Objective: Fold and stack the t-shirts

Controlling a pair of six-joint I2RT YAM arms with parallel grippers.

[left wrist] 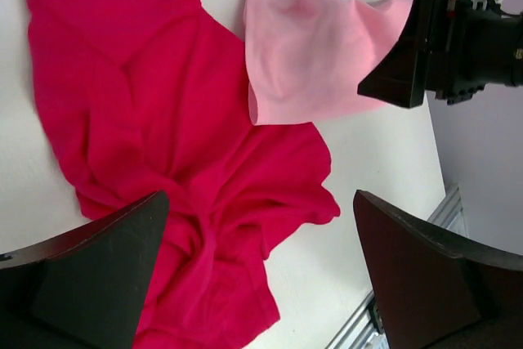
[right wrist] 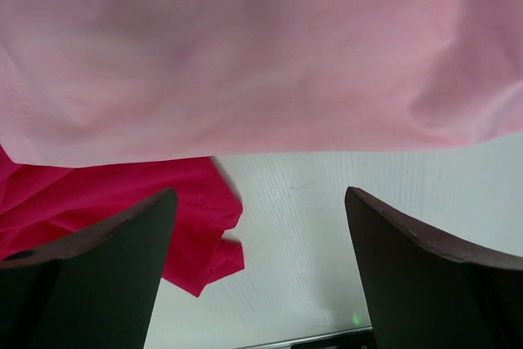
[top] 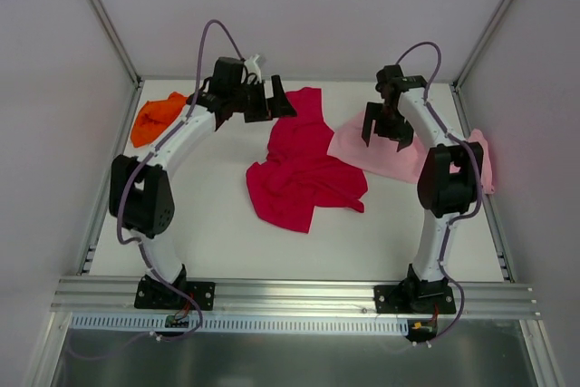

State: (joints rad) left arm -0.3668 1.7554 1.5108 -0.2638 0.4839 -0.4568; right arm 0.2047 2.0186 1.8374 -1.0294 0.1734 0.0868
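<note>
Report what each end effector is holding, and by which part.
Nothing is held. The left end effector stands open over the red t-shirt, the right end effector open over the pink t-shirt.

You have a white table (top: pixel 227 224) boxed in by pale walls (top: pixel 308 6) on 3 sides — along its near edge you see a silver slotted rail (top: pixel 299 295), with a white perforated strip (top: pixel 290 323) just in front.

I see a white table (top: pixel 217 224) mid-frame, boxed in by plain pale panels: back wall (top: pixel 299 6) at top, left wall (top: pixel 45 133), right wall (top: pixel 539 133). Aluminium posts (top: pixel 100 15) run diagonally in both upper corners. Aluminium rail (top: pixel 299 295) spans the bottom, dull metal sheet (top: pixel 290 360) below it. Light is even, shadows soft.
</note>
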